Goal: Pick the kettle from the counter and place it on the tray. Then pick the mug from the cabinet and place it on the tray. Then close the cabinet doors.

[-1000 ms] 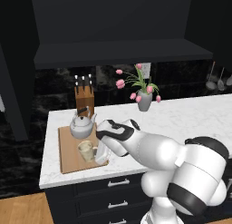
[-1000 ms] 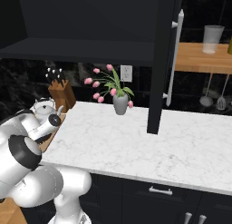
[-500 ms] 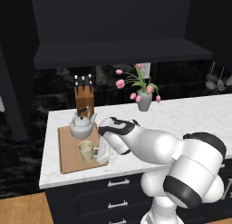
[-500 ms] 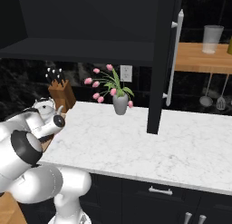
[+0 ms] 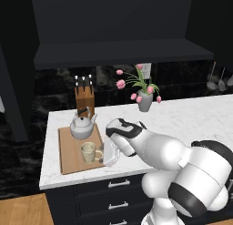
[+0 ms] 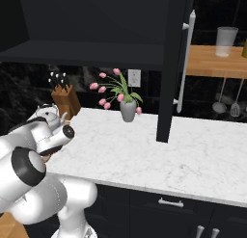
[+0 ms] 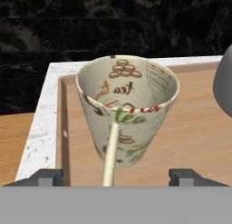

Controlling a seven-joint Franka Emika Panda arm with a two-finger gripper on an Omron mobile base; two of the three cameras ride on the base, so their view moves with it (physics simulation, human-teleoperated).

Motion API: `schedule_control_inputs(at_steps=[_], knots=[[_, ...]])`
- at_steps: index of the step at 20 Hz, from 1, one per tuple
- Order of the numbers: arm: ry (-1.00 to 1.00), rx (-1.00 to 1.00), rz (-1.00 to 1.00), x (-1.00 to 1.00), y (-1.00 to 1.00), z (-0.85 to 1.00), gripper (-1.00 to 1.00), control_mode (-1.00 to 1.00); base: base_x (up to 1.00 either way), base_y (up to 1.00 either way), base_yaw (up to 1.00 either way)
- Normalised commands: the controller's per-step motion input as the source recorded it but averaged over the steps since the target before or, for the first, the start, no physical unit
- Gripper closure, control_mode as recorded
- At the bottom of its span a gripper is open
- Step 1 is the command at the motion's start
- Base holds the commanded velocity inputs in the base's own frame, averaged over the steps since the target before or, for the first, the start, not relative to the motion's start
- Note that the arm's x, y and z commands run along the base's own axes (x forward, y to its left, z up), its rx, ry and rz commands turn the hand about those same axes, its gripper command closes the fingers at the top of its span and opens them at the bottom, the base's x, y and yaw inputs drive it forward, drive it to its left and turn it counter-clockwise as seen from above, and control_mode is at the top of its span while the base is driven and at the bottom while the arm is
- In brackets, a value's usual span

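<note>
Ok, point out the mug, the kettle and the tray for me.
mug (image 7: 129, 107), hand view, front wall.
kettle (image 5: 82, 127), left base view, rounded body.
tray (image 5: 72, 156), left base view, bare wood left of the mug.

Kitchen: marble counter (image 5: 191, 115), knife block (image 5: 84, 98), hanging utensils (image 6: 226, 105).

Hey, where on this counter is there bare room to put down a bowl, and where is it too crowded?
Free: the wide marble counter right of the flower vase, running past the open cabinet door. Crowded: the left end, where the tray carries the kettle and mug, with the knife block behind and the gripper beside the mug.
</note>
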Motion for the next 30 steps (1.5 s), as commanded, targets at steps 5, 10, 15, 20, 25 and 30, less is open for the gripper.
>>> schedule_control_inputs(at_steps=[5, 10, 15, 20, 25, 30], knots=[[-0.01, 0.0, 0.05, -0.19, -0.17, 0.13, -1.0, -1.0, 0.0, 0.0, 0.0], [0.0, 0.05, 0.0, -0.18, -0.02, 0.65, -1.0, -1.0, 0.0, 0.0, 0.0], [0.03, 0.16, -0.05, -0.21, -0.05, 0.83, -1.0, -1.0, 0.0, 0.0, 0.0], [0.04, 0.14, -0.15, -0.26, -0.12, 0.79, -1.0, -1.0, 0.0, 0.0, 0.0], [0.18, 0.16, -0.42, -0.4, -0.15, 0.72, -1.0, -1.0, 0.0, 0.0, 0.0], [0.05, 0.09, -0.38, -0.49, -0.22, 0.64, -1.0, -1.0, 0.0, 0.0, 0.0]])
